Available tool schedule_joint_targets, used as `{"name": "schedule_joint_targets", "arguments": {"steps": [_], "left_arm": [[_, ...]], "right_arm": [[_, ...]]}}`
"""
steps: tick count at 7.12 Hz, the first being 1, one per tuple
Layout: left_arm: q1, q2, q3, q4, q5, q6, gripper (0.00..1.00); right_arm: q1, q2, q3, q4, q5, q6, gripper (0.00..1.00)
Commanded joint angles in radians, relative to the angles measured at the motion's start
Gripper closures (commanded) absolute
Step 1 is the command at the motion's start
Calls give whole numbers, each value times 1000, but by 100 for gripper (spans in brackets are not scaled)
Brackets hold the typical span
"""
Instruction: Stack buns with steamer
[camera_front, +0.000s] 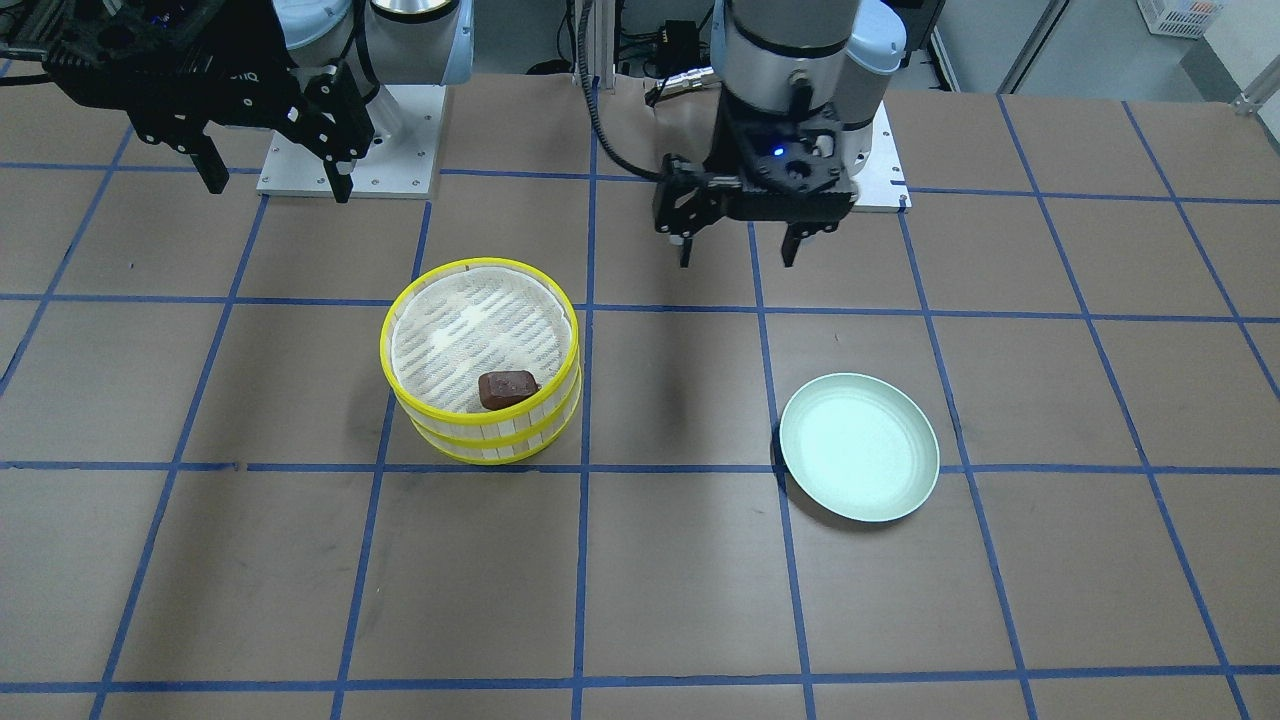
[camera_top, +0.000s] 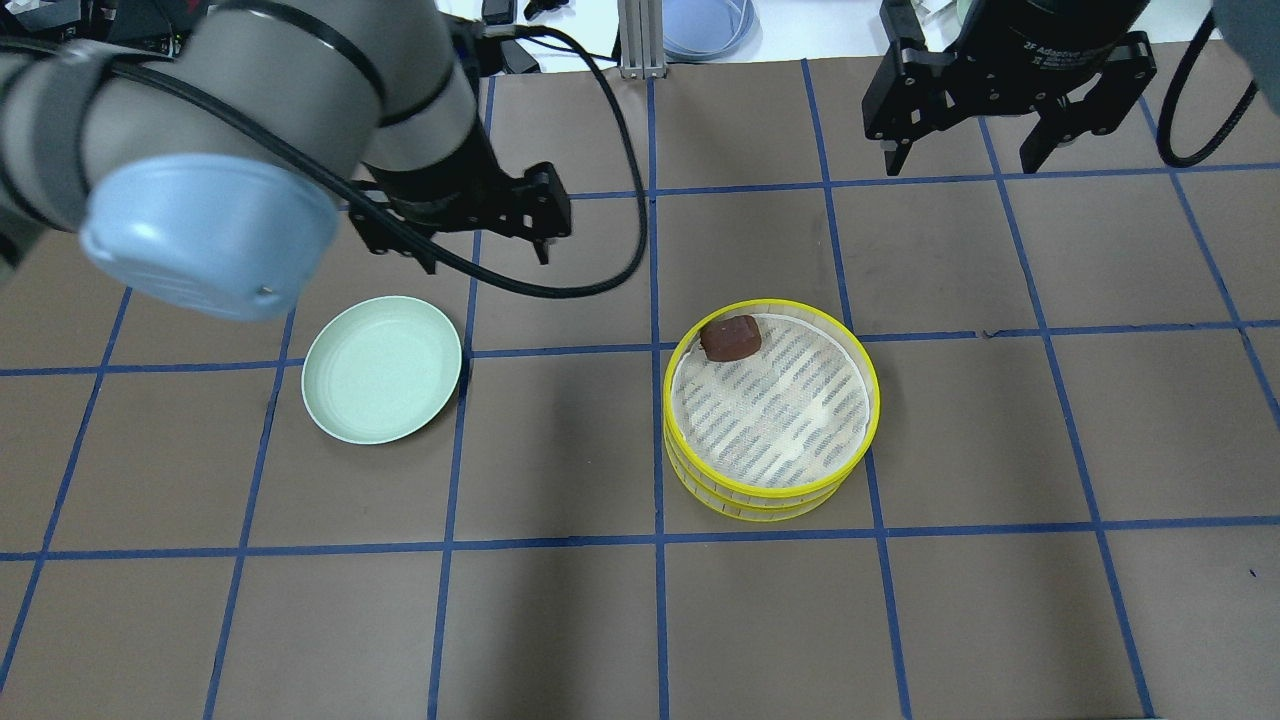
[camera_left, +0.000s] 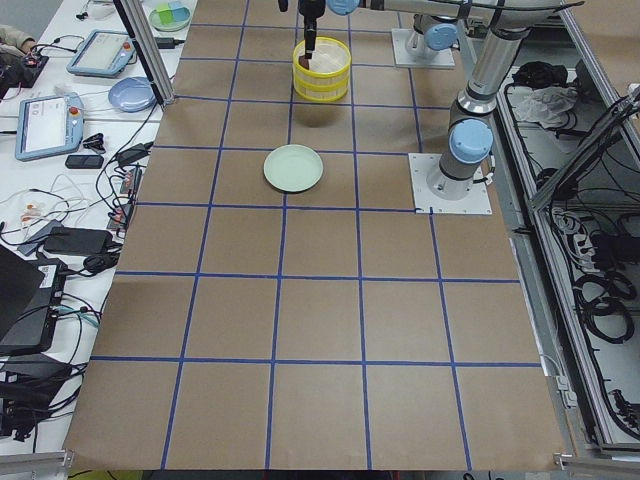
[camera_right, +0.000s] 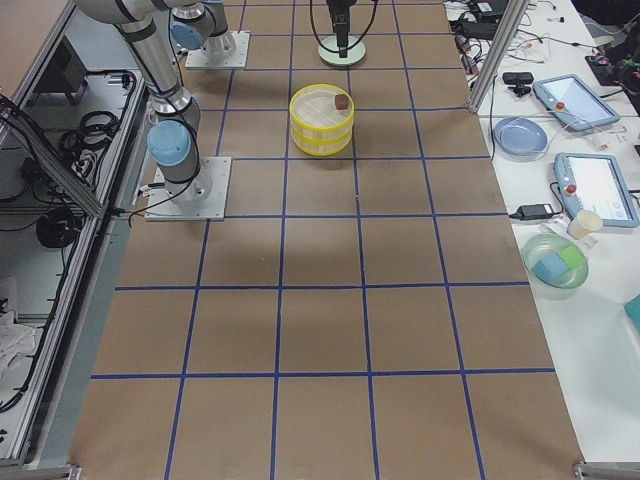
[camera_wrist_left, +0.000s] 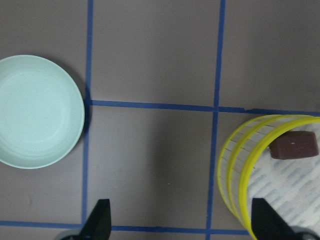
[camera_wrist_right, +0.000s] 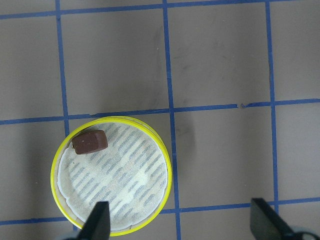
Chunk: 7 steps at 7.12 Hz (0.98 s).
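Note:
The two yellow-rimmed steamer trays (camera_front: 460, 335) stand stacked one on the other, also in the overhead view (camera_top: 780, 410). The dark reddish-brown bun (camera_front: 508, 388) lies in the top tray against its wall; it also shows in the overhead (camera_top: 730, 337), left wrist (camera_wrist_left: 294, 145) and right wrist (camera_wrist_right: 90, 142) views. The cream-white bun is hidden. My left gripper (camera_top: 487, 258) is open and empty, raised between the plate and the steamer. My right gripper (camera_top: 960, 165) is open and empty, raised beyond the steamer.
An empty pale green plate (camera_top: 382, 368) lies left of the steamer, about one grid square away. Blue tape lines cross the brown table. Both arm bases stand at the robot's edge (camera_front: 350, 140).

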Motion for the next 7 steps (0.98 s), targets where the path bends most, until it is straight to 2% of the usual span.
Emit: {"name": "schedule_joint_targets", "arguments": {"steps": [1, 2, 7], "left_arm": [[127, 39, 100, -104, -3, 127, 0], [160, 39, 115, -142, -6, 131, 0], [202, 30, 122, -138, -18, 183, 0]], "right_arm": [[0, 0, 1, 2, 3, 0, 0], [-1, 0, 2, 2, 3, 0, 0], [-1, 0, 2, 2, 3, 0, 0]]}}
